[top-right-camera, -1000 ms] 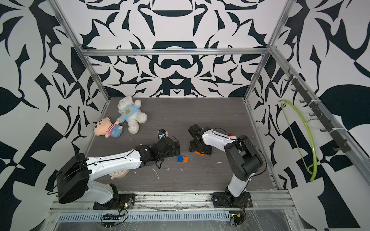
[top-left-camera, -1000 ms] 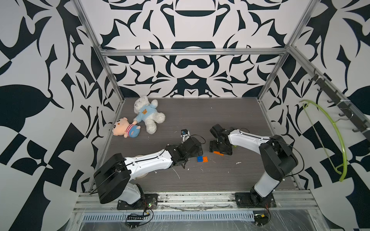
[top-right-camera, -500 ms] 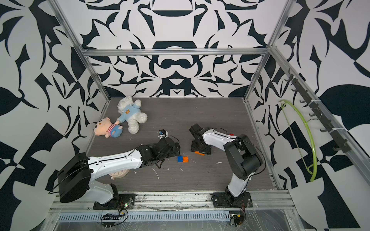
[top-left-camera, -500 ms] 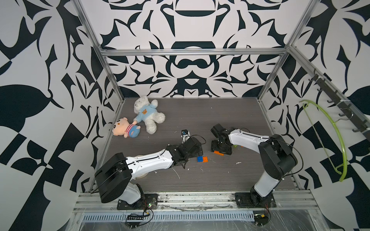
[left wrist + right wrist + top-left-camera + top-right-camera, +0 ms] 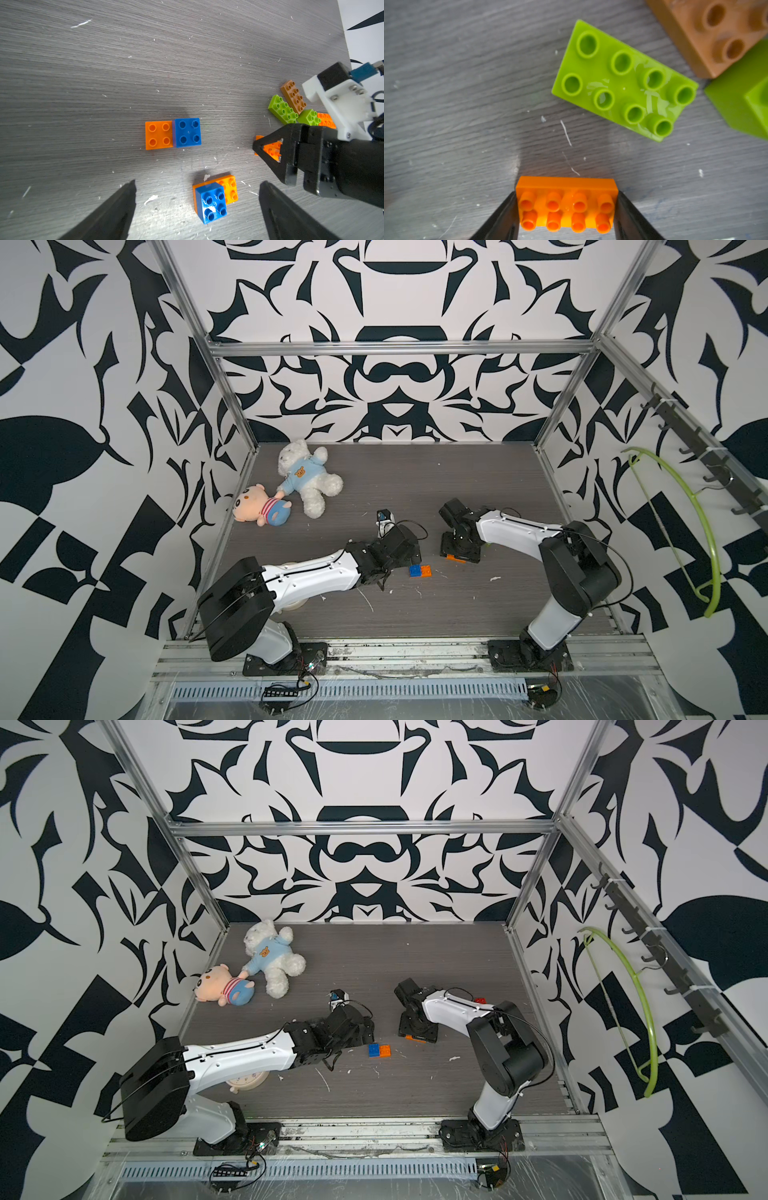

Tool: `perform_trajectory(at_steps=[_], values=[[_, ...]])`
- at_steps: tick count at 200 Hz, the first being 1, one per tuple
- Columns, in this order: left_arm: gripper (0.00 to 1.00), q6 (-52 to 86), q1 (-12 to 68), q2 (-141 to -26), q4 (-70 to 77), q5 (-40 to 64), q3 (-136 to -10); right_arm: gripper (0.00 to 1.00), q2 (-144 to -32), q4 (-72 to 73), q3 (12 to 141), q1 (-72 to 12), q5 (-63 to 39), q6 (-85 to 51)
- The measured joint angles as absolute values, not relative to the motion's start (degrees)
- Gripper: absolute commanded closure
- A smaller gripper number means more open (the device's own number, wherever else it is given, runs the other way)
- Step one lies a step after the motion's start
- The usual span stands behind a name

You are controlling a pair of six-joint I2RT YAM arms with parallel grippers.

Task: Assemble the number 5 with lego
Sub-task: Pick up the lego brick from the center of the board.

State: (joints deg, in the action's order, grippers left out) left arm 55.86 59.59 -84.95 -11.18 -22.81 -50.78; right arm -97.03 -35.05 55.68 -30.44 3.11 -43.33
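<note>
Far left of the orange-and-blue pair (image 5: 419, 571), by the tabletop's (image 5: 457, 614) left edge, lie a doll (image 5: 259, 510) and a teddy (image 5: 309, 479). A bear-face patch on the teddy's blue shirt is the only marking that can be made out. A clock (image 5: 247, 1081) sits mostly hidden under the left arm, its dial unreadable.

Just left of the pair, the left pincer (image 5: 198, 184) is spread wide. A blue-on-orange stack (image 5: 214, 199) lies between its fingers, touching neither; both top views hide that stack beneath the wrist. The pair lies flat, studs up, sides touching, with bare tabletop around it and toward the front edge.

Just right of the pair, the right pincer (image 5: 566, 195) pinches a long orange brick (image 5: 566, 207) by its short ends, down at the tabletop. Farther right, a long green brick (image 5: 623, 83), a small green brick (image 5: 308, 117), a brown brick (image 5: 293, 96) and a far orange brick (image 5: 326, 120) cluster closely. The far orange brick is partly hidden behind the right wrist. In both top views the arm covers most of this cluster. A red brick (image 5: 481, 1001) peeps past that arm in a top view.
</note>
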Motion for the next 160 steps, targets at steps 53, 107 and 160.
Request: perform_trajectory(at_steps=[53,107,160], values=[[0.01,55.88,59.59,-84.95,-11.33,-22.83,-50.78,0.43,-96.29,-35.79,55.53,-30.50,2.68,-41.21],[0.01,56.88,59.59,-84.84,-11.57,-22.83,-50.65,0.43,-89.17,-38.83,55.20,-33.63,2.09,-37.76],[0.01,59.99,59.59,-80.97,-12.25,-23.66,-46.89,0.42,-88.86,-41.30,57.36,-39.51,1.50,-35.99]])
